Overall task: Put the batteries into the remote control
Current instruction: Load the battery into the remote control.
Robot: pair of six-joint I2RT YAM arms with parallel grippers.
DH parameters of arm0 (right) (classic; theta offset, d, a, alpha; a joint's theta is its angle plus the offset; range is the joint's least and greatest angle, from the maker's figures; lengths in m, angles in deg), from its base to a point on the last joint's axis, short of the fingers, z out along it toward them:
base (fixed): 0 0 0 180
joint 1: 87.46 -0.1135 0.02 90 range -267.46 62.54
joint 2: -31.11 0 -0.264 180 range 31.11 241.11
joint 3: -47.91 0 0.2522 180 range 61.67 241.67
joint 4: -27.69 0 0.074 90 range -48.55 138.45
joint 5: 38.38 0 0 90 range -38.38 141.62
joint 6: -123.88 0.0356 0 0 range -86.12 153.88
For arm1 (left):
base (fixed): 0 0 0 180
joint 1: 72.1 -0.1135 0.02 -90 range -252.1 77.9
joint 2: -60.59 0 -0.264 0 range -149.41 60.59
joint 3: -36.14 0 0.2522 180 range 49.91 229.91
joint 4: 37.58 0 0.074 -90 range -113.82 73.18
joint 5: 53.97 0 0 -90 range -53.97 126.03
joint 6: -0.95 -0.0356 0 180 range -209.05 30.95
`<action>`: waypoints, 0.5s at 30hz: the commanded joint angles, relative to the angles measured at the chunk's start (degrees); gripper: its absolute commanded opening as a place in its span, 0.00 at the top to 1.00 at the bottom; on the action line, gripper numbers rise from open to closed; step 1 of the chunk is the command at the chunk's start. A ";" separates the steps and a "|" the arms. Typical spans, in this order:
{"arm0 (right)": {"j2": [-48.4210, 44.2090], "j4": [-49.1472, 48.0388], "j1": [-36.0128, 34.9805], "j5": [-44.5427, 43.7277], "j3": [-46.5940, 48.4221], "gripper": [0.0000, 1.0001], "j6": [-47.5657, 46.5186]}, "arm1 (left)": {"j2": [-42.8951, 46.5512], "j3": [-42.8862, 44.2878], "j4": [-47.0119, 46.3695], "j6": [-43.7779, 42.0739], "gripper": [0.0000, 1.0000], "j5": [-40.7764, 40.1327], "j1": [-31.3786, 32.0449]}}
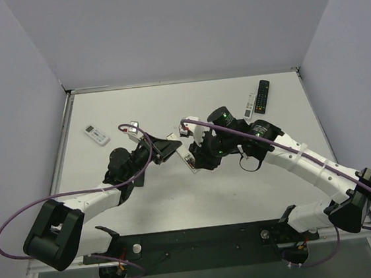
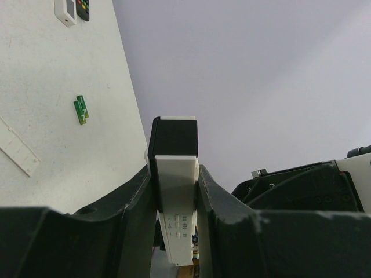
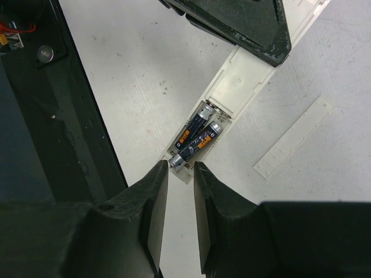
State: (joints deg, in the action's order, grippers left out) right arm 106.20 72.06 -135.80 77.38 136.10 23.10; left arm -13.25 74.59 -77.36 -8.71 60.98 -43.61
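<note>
At the middle of the table (image 1: 169, 107), the white remote control (image 3: 243, 78) is clamped by the left gripper (image 2: 175, 174). The right gripper (image 3: 181, 168) is held narrowly parted, apparently empty, just beside its open bay, where two dark batteries (image 3: 197, 136) are lodged, one askew.

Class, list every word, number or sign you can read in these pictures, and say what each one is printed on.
Nothing can be read.
On the dark batteries: orange label print, blurred.
On the white remote: grey side marks, too small.
On the green cells: yellow marks, too small.
</note>
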 commanded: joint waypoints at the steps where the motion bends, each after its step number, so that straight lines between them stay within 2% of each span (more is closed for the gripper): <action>1: 0.85 -0.64 -0.44 1.22 -0.61 0.79 -0.73 | 1.69 2.82 -2.10 -0.62 1.00 0.89 -0.19; 6: 1.46 -0.47 -0.53 -0.44 -0.69 0.79 -0.99 | 1.95 2.91 -2.01 -0.53 1.00 0.89 -0.19; 15: 2.43 -0.29 -0.53 -2.20 -0.87 0.90 -1.61 | 1.77 3.35 -2.18 -0.44 1.00 1.07 -0.19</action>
State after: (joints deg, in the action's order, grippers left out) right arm 107.84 72.04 -135.93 76.22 135.53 22.79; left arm -13.21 75.03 -76.53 -9.24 60.96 -43.70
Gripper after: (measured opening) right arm 0.124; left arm 0.374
